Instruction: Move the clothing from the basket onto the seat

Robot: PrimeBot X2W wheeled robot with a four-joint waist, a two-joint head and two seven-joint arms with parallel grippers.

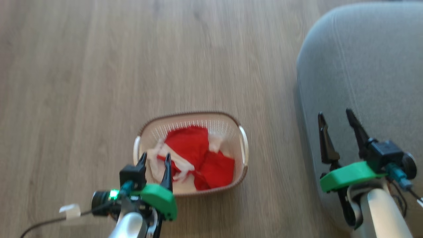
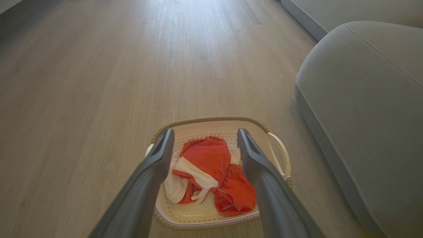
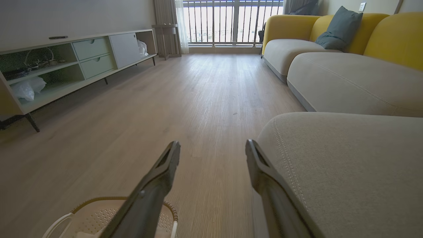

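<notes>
Red and white clothing lies crumpled in the cream basket on the wood floor. My left gripper hovers open above the basket's near left part, its fingers either side of the clothing and holding nothing. My right gripper is open and empty over the left edge of the grey seat, which stands to the right of the basket.
Wood floor stretches beyond and left of the basket. In the right wrist view a low cabinet lines the left wall, a yellow-backed sofa with a grey pillow runs along the right, and a balcony railing closes the far end.
</notes>
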